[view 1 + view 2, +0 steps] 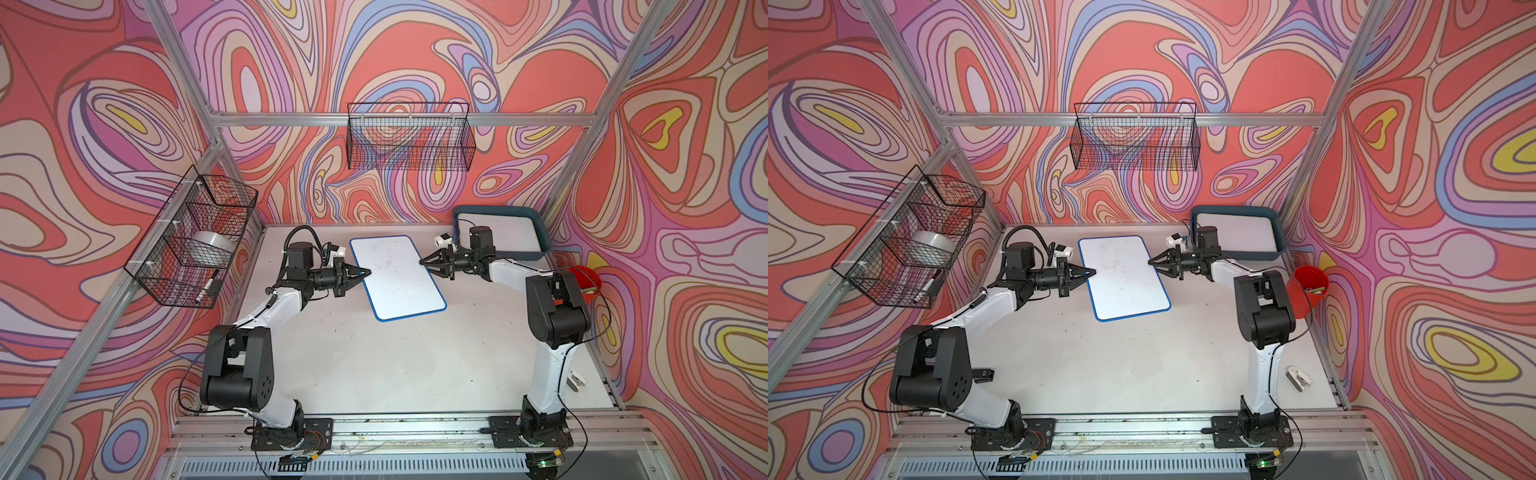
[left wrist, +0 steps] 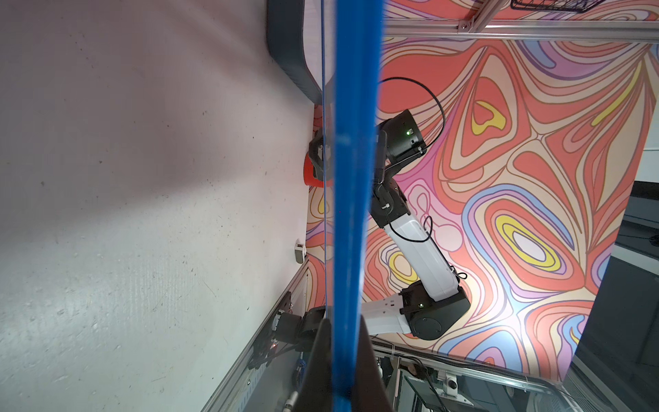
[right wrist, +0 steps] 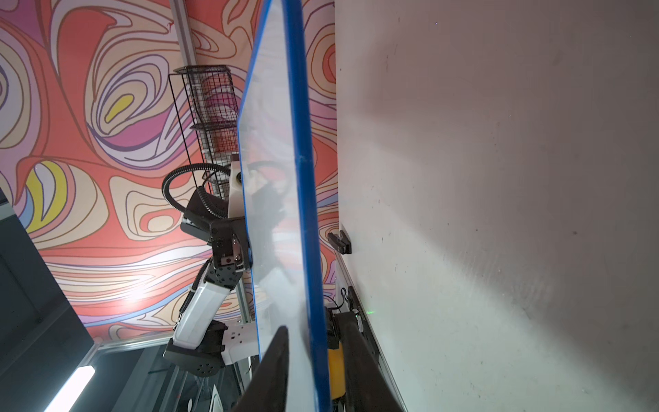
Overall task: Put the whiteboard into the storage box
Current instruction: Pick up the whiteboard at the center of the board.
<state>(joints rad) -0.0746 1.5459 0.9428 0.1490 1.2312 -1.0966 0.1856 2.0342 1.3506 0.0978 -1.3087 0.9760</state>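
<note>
1. Left wall: wire basket (image 1: 191,241) holding a tape roll (image 1: 212,245) and a marker (image 1: 210,286).
2. Left hand (image 1: 368,273): clenched on the left long edge of the whiteboard (image 1: 397,276). In the left wrist view the blue rim runs straight between both fingers (image 2: 317,360).
3. Whiteboard: far half of the table (image 1: 374,365), mid-width, between the two hands. White face up with faint smudges, long axis far-to-near, near end skewed right. The wrist views show its edge apart from the table surface, so it is held clear. It is outside the box.
4. Back wall, above the whiteboard: second wire basket (image 1: 409,137).
5. Right hand (image 1: 428,266): jaws straddle the right long edge. One finger (image 3: 274,367) lies over the white face and the other sits beyond the rim. A gap shows beside the rim in the right wrist view, so it is not pinching yet.
6. Box (image 1: 544,237): far right corner of the table, just behind the right hand. A second board (image 1: 515,235) lies flat inside.
7. Right edge, nearer than the box: red bucket (image 1: 1308,286). Near right of the table: a small white item (image 1: 1298,377), too small to identify.
</note>
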